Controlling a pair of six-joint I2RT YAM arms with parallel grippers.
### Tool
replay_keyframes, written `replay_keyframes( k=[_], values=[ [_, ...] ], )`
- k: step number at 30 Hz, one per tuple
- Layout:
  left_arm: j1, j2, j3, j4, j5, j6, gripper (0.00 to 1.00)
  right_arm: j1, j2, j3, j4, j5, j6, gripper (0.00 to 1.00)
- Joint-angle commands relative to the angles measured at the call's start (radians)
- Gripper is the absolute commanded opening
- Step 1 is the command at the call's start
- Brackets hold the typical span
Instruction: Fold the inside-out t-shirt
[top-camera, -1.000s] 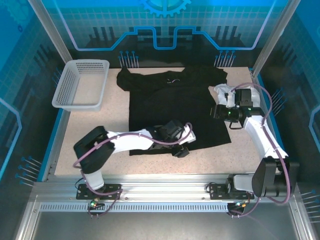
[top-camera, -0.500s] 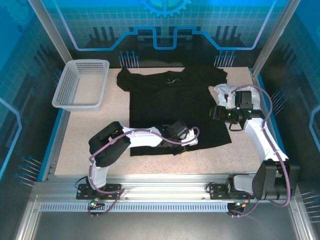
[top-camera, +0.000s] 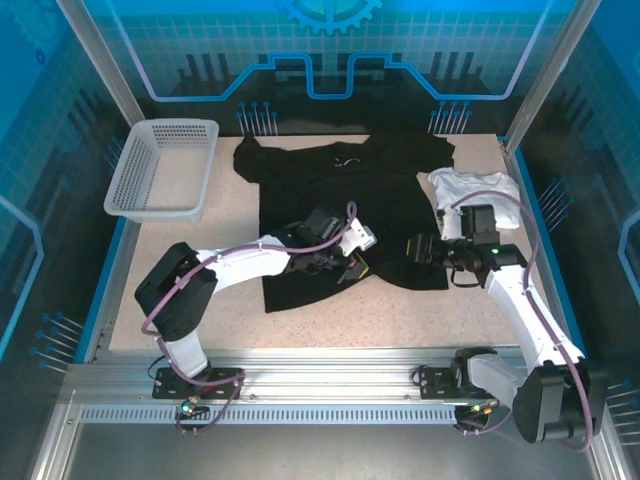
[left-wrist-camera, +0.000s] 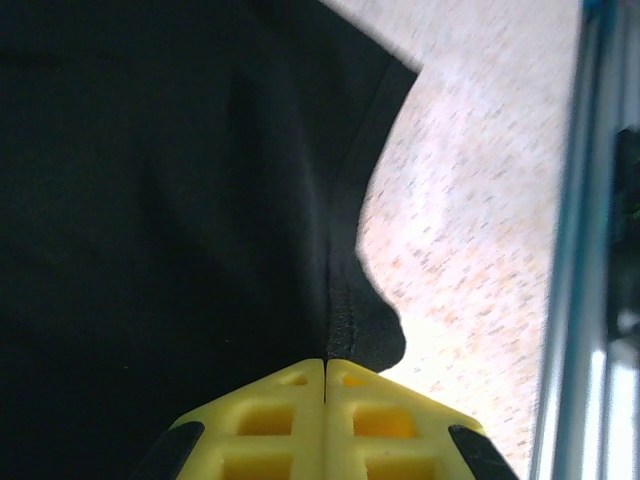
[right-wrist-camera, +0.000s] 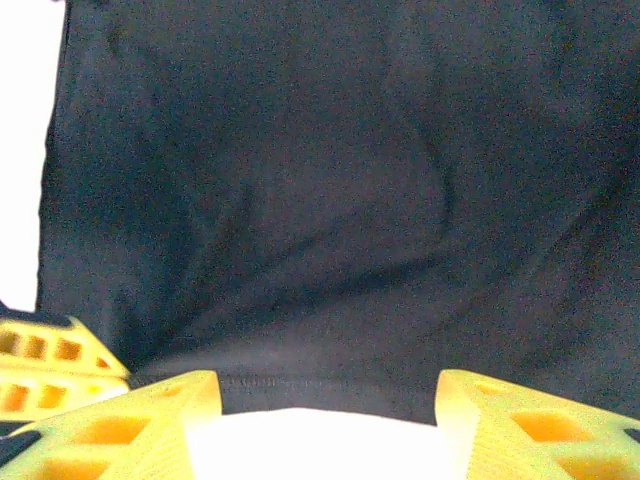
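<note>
Now, both grippers are at the black shirt's bottom hem.

From above, the inside-out t-shirt (top-camera: 350, 190) lies spread flat across mid-frame. The left gripper (top-camera: 352, 262) sits on its lower part, with the arm stretched rightward from a bent elbow at lower left. The right gripper (top-camera: 412, 248) points left at the shirt's lower right edge, its arm rising from lower right. At the left wrist, the left gripper (left-wrist-camera: 326, 372) is pressed together at bottom centre, pinching the hem seam. At the right wrist, the right gripper (right-wrist-camera: 325, 420) stands spread, and the hem lies between its fingers.
</note>
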Motion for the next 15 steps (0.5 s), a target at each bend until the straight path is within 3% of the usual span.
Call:
replay_keyframes(
  k=[1, 9, 15],
  values=[
    [0.018, -0.023, -0.030, 0.028, 0.113, -0.082, 0.00, 0.074, 0.038, -0.044, 0.020, -0.044, 0.026, 0.60],
    [0.054, -0.044, -0.070, 0.070, 0.157, -0.142, 0.00, 0.240, 0.149, -0.117, 0.162, -0.014, 0.080, 0.62],
    [0.053, -0.041, -0.073, 0.063, 0.150, -0.139, 0.00, 0.258, 0.231, -0.173, 0.268, 0.054, 0.130, 0.61]
  ],
)
